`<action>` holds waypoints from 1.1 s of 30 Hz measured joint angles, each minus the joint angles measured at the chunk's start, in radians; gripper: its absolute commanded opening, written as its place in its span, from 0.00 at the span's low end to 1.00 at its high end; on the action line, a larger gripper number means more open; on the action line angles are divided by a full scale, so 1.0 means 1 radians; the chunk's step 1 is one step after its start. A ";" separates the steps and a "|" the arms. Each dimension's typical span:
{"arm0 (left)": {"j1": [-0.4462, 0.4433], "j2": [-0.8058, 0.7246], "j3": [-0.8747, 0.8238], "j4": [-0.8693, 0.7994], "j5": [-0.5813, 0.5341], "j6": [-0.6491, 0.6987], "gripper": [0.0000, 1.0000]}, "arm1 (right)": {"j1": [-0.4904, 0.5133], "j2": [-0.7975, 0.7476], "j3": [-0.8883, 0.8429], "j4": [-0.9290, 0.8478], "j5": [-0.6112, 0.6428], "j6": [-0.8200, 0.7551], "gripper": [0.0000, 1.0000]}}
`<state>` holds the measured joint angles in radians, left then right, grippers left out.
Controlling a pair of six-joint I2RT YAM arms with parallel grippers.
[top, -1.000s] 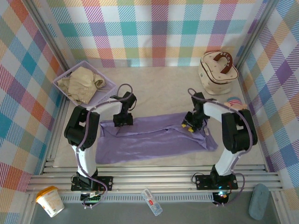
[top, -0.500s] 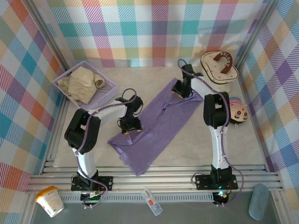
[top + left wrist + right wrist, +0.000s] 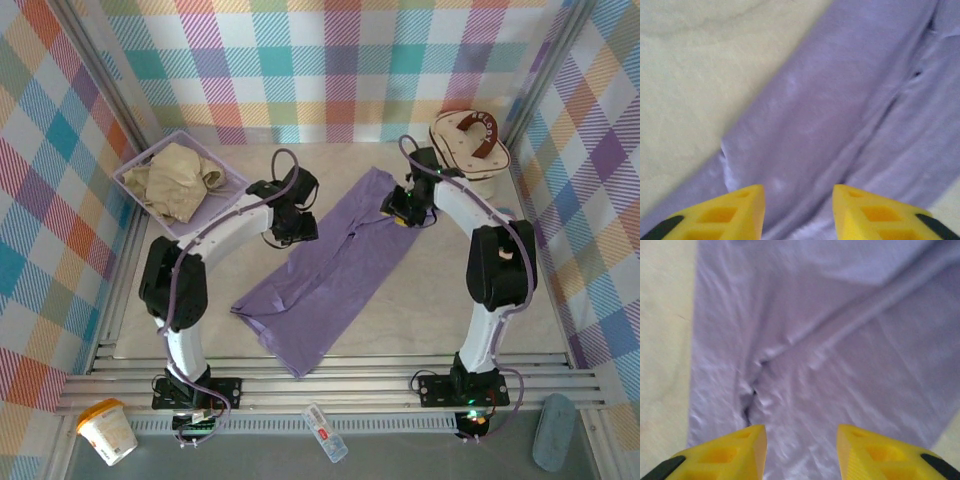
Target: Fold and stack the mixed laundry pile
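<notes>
From above, the purple T-shirt (image 3: 325,275) had changed its lie within a second: from a wide band spread across the near table (image 3: 440,290) it had swung into a narrow slanted strip, running from about 1 o'clock down to 7 o'clock at the table's middle. The left gripper (image 3: 300,230) had left the strip's near end and climbed to its 10 o'clock edge, and the right gripper (image 3: 400,215) had drawn back from its far reach to the 2 o'clock edge. By my reading the shirt was let go and laid out for a cross fold, so the task was far from done; the beige garment (image 3: 175,178) lay unfolded in the basket (image 3: 150,152) at 10 o'clock, and the round case (image 3: 465,155) sat at 1 o'clock. The arms' own bodies hid from this view whether either gripper touched cloth. In the left wrist view the yellow fingers (image 3: 747,197) stood moderately apart, nothing between them, with a creased seam beyond at 12 o'clock. In the right wrist view the fingers (image 3: 750,437) were likewise parted and empty over a puckered fold. Both wrist views were blurred, the finger bases were cut off at 6 o'clock, and no chest print, collar or sleeve could be made out.
</notes>
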<state>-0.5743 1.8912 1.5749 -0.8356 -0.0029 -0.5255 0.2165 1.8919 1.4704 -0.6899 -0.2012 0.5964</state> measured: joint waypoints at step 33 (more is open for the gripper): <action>-0.076 0.136 0.004 0.025 0.130 -0.158 0.59 | 0.026 0.653 0.824 -0.101 -0.172 0.027 0.43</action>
<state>-0.6498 2.0270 1.5791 -0.8104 0.1272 -0.6834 0.2420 2.5450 2.2944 -0.7906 -0.3737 0.6235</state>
